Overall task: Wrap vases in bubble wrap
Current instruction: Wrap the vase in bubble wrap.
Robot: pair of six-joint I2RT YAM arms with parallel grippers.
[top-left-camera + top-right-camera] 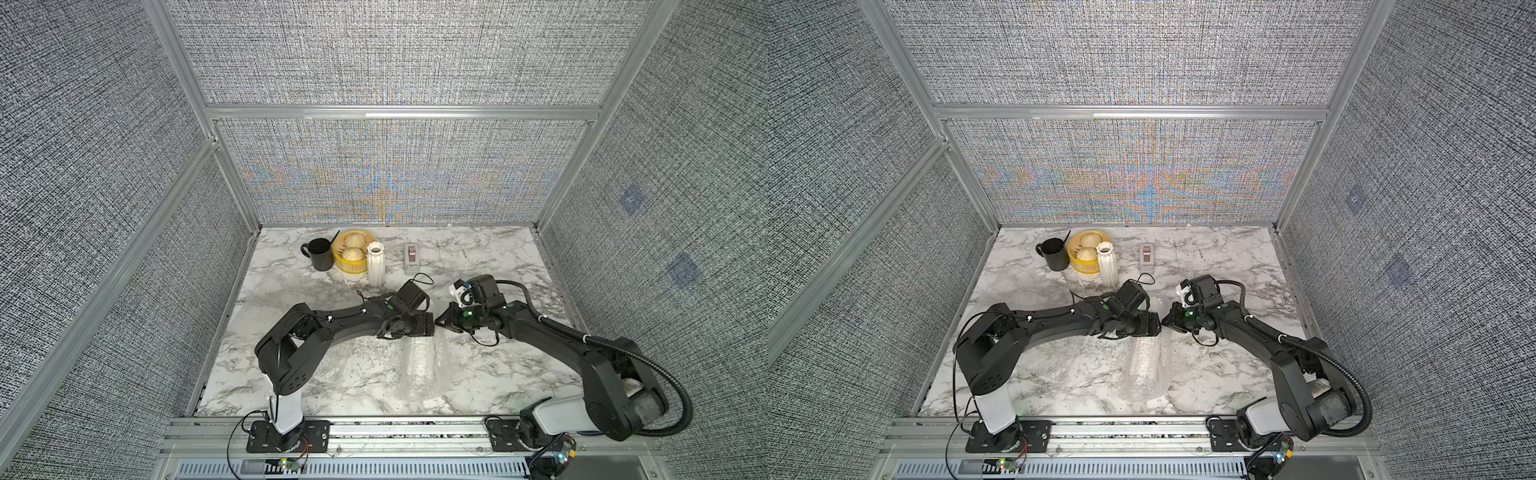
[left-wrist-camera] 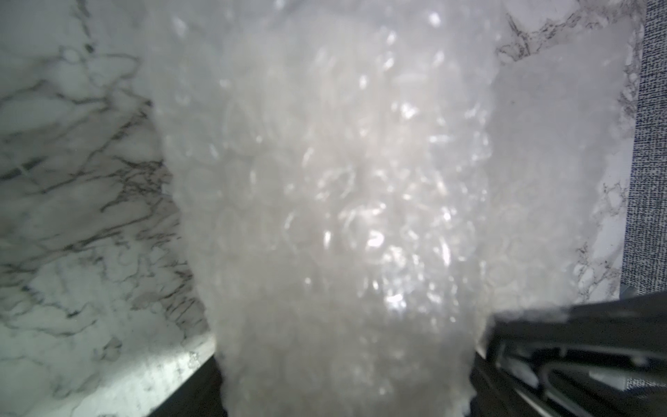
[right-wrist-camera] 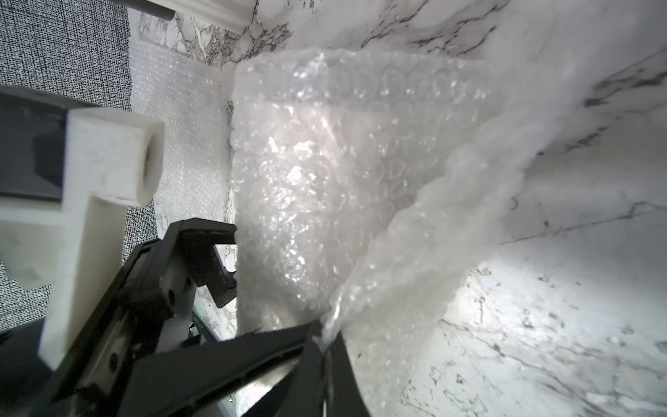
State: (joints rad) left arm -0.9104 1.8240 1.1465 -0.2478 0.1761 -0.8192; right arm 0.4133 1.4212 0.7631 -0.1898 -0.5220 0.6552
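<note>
While the right gripper is pinching a flap of the bubble wrap roll, the left gripper is straddling it, jaws spread. Squeezing? Cannot tell.

1. Walls: grey woven fabric panels enclose the back and both sides
2. Frame: aluminium profiles border each panel
3. Tabletop: white marble pattern with grey veins
4. Front rail: slotted aluminium profile along the near edge
5. Light: even, with soft glare on the tabletop
</note>
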